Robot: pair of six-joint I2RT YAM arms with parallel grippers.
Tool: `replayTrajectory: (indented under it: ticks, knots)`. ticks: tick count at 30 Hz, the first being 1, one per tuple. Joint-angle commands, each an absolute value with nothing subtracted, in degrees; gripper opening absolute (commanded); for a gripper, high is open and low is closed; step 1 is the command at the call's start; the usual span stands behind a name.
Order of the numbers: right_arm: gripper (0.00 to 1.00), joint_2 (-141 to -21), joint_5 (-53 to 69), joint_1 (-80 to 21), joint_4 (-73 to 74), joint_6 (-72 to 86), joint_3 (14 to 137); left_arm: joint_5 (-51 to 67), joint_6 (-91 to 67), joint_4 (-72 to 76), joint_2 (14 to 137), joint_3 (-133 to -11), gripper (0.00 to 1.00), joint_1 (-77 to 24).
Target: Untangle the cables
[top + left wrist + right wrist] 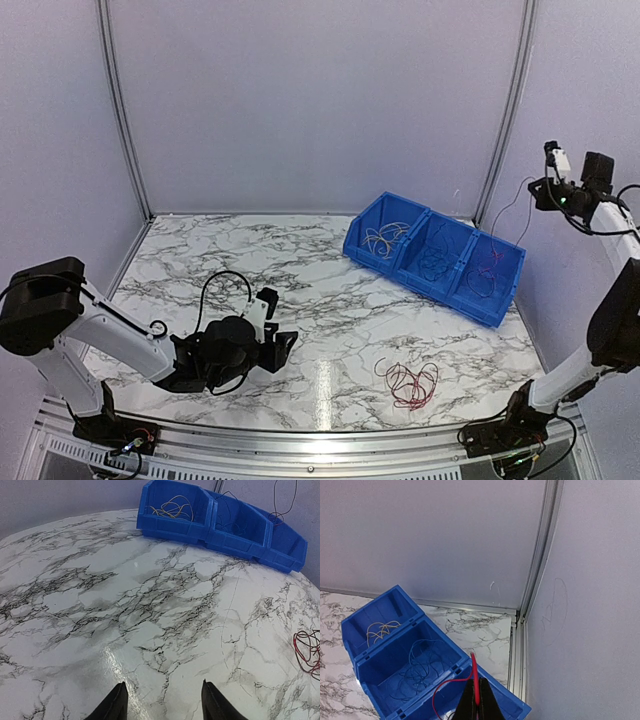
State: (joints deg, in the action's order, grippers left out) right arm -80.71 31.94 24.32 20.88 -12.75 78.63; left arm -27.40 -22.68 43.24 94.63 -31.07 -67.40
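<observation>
Marbled white table (300,270) fills the enclosure, with pale walls on three sides. A blue bin (455,292) with three compartments sits slantwise at the table's far right corner, close to the right wall.

The left gripper (285,345) hangs low over the near left part of the table, its fingers partly spread and grasping nothing. Wide bare marble lies ahead of it, all the way to the bin. The right gripper (476,695) is raised high above the bin, near the right wall and the corner post, clenched on a red cable (474,670). This cable stands upright between the fingers, then curls down in a loop toward the rightmost compartment.

A red bundle (410,383) lies flat near the table's near edge, right of centre, a little longer along that edge than across it. Tan cables (383,237) lie coiled in the bin's left compartment and dark blue cables (437,262) in the middle one.
</observation>
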Motion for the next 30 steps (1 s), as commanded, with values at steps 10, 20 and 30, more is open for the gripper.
replayTrajectory:
  ticks: [10,20,30]
  knots:
    - [0.00,-92.91,24.82,19.56,25.83,-22.90,72.38,-26.72,-21.97,42.80,95.17,-32.10,0.52,-67.68]
    - [0.29,-96.75,18.71,17.49,32.06,-27.19,73.75,-26.60,-22.46,42.80,95.45,-32.06,0.52,-67.76]
    - [0.57,-82.16,15.16,15.50,37.82,-27.97,75.29,-25.57,-21.63,42.80,96.71,-34.51,0.52,-67.85]
